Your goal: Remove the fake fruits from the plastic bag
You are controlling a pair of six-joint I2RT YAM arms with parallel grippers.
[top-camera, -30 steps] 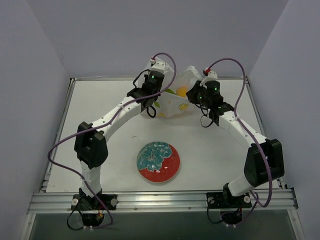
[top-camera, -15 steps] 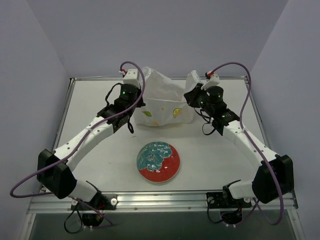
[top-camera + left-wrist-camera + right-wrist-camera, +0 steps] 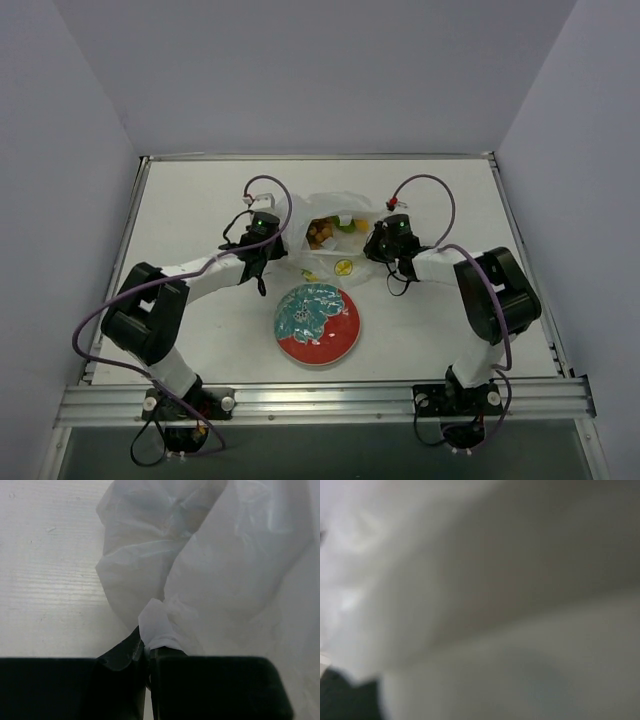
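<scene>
lowered, left gripper [image 3: 148,652] and right gripper [image 3: 373,241] pinch plastic bag [image 3: 341,263] between them.

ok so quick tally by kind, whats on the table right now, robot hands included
plastic bag: 1
plate: 1
fruits showing in the bag mouth: 3, an orange bunch, a green fruit and a yellow-orange fruit; any others are hidden
hands: 2, left hand and right hand
total: 7
</scene>
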